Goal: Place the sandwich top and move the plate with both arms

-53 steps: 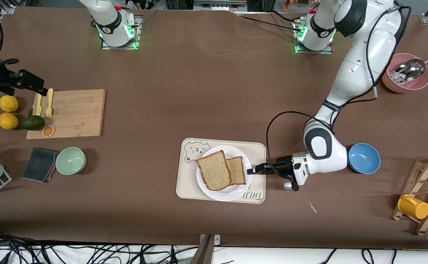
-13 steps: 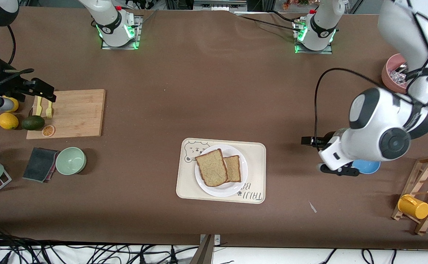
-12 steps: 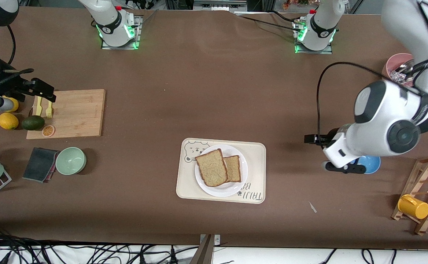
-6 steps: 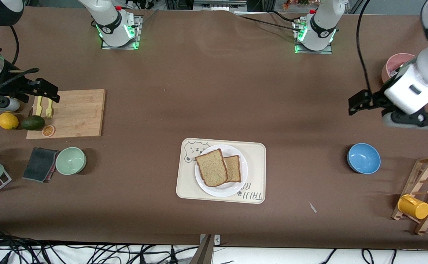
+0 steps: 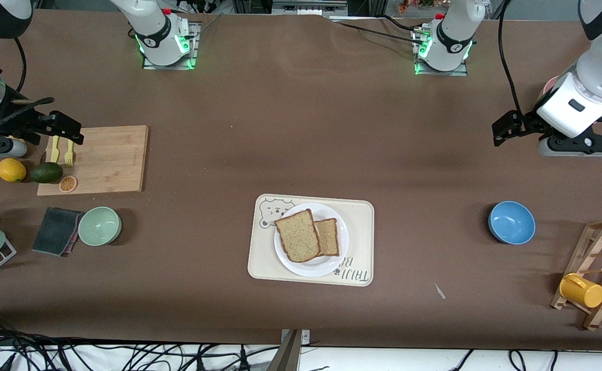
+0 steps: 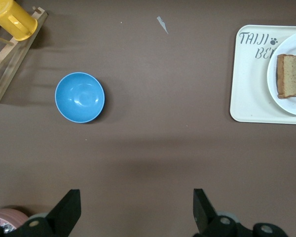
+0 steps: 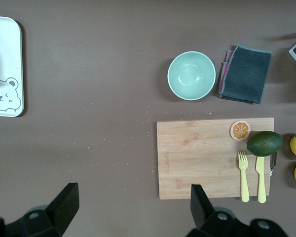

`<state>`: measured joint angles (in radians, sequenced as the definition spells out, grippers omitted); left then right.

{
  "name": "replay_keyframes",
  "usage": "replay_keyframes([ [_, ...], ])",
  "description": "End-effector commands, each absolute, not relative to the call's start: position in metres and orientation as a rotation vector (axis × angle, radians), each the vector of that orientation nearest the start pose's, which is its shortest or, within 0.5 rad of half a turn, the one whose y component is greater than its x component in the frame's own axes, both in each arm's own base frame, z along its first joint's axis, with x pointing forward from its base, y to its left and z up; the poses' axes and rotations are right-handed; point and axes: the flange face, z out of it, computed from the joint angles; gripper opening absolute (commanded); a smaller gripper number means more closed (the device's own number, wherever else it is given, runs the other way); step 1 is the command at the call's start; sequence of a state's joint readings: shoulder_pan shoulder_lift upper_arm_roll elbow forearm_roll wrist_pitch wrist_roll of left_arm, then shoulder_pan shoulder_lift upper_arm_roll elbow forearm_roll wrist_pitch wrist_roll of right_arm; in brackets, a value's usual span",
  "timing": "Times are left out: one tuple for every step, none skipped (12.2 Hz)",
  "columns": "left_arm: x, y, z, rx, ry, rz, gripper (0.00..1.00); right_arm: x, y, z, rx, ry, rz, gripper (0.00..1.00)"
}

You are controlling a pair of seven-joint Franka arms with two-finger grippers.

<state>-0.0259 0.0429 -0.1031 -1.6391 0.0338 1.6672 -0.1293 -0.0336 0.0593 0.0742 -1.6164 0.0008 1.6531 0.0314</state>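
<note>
Right now I am seeing the sandwich top [image 5: 297,235] lying on the plate [image 5: 332,265], near the counter's middle. My left gripper [image 5: 502,129] is hovering spread wide and empty at its end of the counter; my right gripper [image 5: 69,131] is hanging wide and empty over the cutting board [image 5: 106,159].

likely a robotics lab; two bolted arm bases [image 5: 166,38], loose cables [image 5: 74,355], kitchen props on a brown table [image 5: 301,129]
</note>
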Motion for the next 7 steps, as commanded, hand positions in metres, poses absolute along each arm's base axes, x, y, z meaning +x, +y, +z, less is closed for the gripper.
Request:
replay_keyframes([
  [0.548, -0.074, 0.589, -3.126, 0.008, -0.032, 1.00, 0.577, 0.018, 0.582, -3.136, -0.012, 0.039, 1.00],
  [0.547, -0.073, 0.588, -3.132, 0.002, -0.029, 1.00, 0.577, 0.016, 0.580, -3.142, -0.001, 0.043, 1.00],
  [0.549, -0.065, 0.585, -3.134, -0.023, -0.018, 1.00, 0.577, 0.012, 0.582, -3.141, 0.005, 0.036, 1.00],
  [0.549, -0.064, 0.586, -3.133, -0.016, -0.004, 1.00, 0.578, 0.010, 0.582, -3.141, 0.000, 0.031, 1.00],
  [0.548, -0.066, 0.584, -3.131, -0.006, 0.025, 1.00, 0.578, 0.002, 0.582, -3.139, 0.019, 0.034, 1.00],
  [0.548, -0.067, 0.584, -3.133, 0.003, 0.025, 1.00, 0.578, -0.006, 0.582, -3.134, 0.041, 0.036, 1.00],
  [0.548, -0.068, 0.585, -3.139, 0.007, 0.022, 1.00, 0.577, -0.006, 0.581, -3.135, 0.041, 0.043, 1.00],
])
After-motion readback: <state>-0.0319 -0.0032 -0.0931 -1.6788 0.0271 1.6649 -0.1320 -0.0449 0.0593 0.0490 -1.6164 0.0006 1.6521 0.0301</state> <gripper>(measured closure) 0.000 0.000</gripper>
